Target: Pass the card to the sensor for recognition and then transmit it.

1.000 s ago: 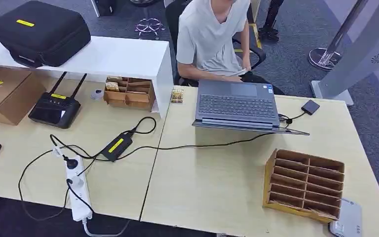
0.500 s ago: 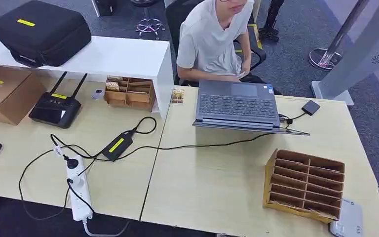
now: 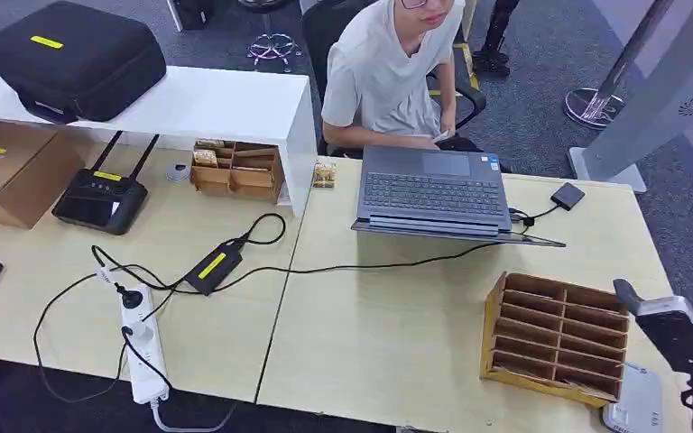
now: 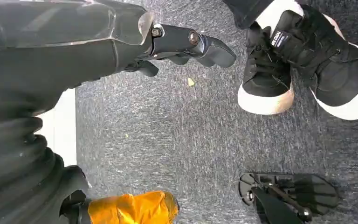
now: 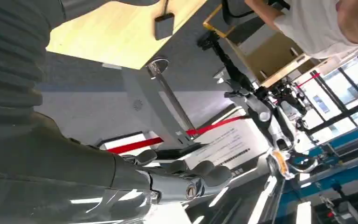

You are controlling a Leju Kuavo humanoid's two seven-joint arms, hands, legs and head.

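Observation:
My right arm (image 3: 679, 336) rises at the table's right edge, beside the cardboard slotted rack (image 3: 555, 336). In the right wrist view my right hand (image 5: 182, 179) has its fingers stretched out and holds nothing. My left hand (image 4: 186, 44) hangs over the grey carpet and is also empty. A flat grey sensor pad (image 3: 636, 404) lies at the near right corner, just in front of the rack. A small black box (image 3: 568, 195) is wired to the laptop (image 3: 433, 191). I cannot make out a card in the rack's slots.
A person (image 3: 388, 68) sits behind the laptop, looking down at something in their hands. Cables, a power strip (image 3: 143, 347) and a charger (image 3: 213, 267) cross the left table. A small cardboard tray (image 3: 235, 170) stands by the white shelf (image 3: 189, 104). Someone's black shoes (image 4: 303, 51) stand near my left hand.
My right arm has come up into the head view at the right edge, next to the rack. The seated person has shifted slightly.

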